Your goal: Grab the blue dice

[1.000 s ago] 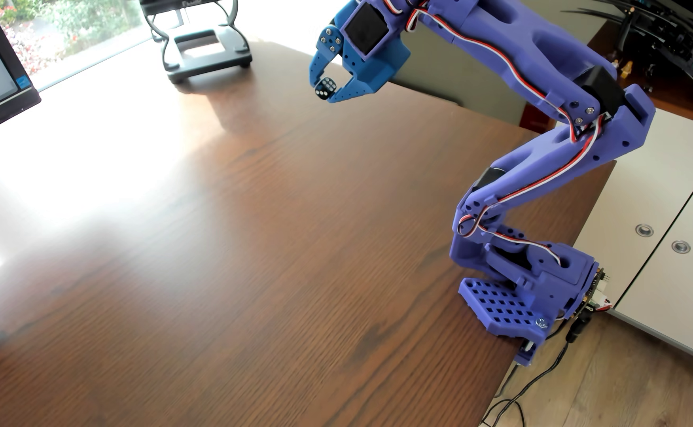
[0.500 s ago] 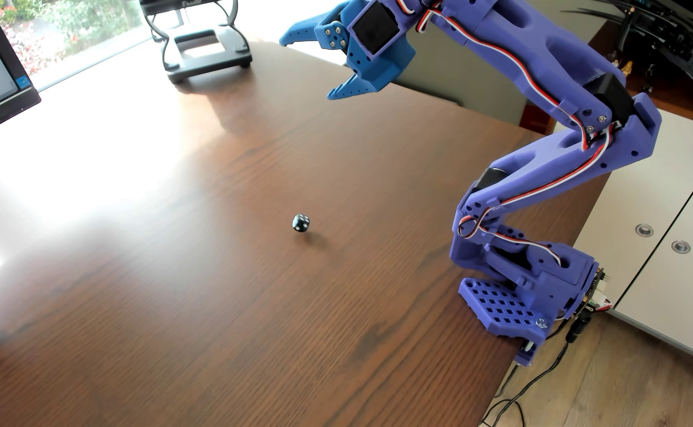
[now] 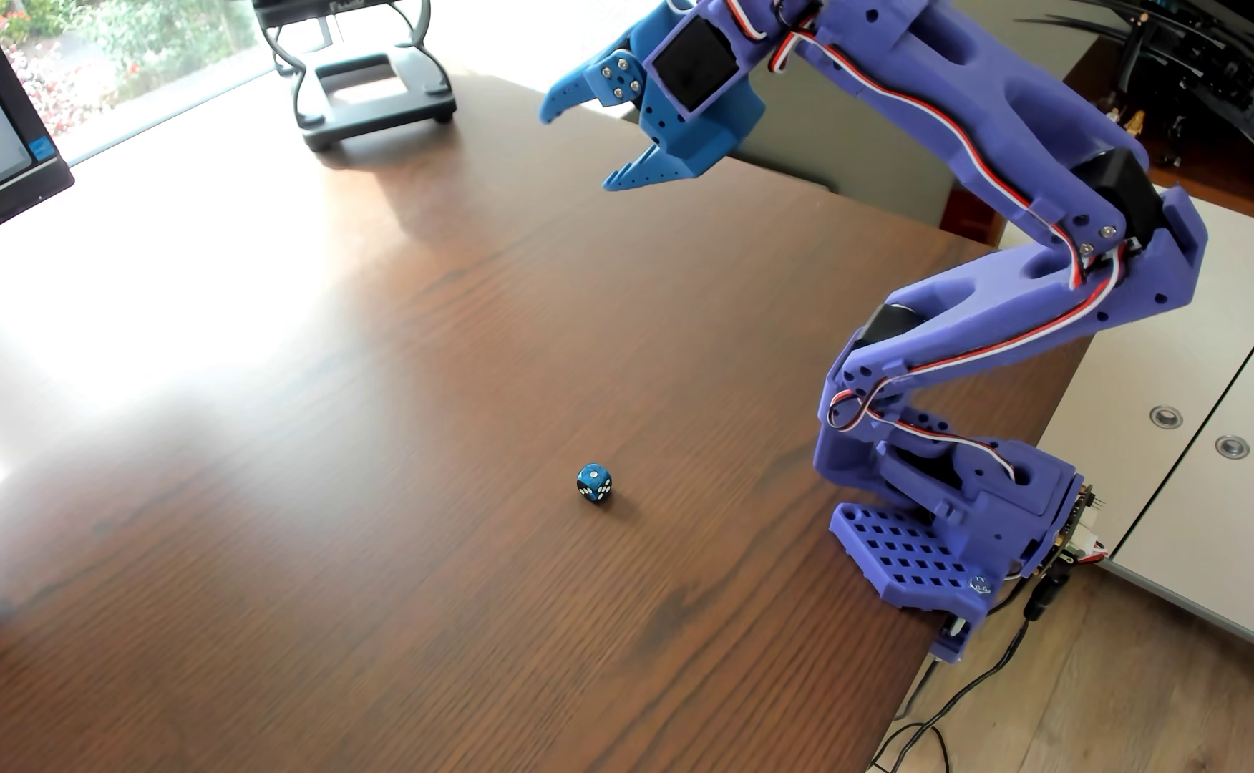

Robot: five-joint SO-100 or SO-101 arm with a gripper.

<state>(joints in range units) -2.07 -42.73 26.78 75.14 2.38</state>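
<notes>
So the blue dice (image 3: 595, 484) is a tiny dark-blue cube with lighter speckles, rounded corners and white pips: one pip on top, more on the two sides facing the camera. It sits alone on the brown wooden table (image 3: 312, 446), out in front of the arm's base (image 3: 929, 535) and well apart from it. The gripper (image 3: 572, 145) hangs high above the far side of the table, jaws spread wide, holding nothing.

Daylight from window (image 3: 163, 37) top left, blown out. Strong glare washes table (image 3: 163, 245) left half. Dice (image 3: 595, 483) casts soft shadow right. Focus sharp; edges slightly bowed.
</notes>
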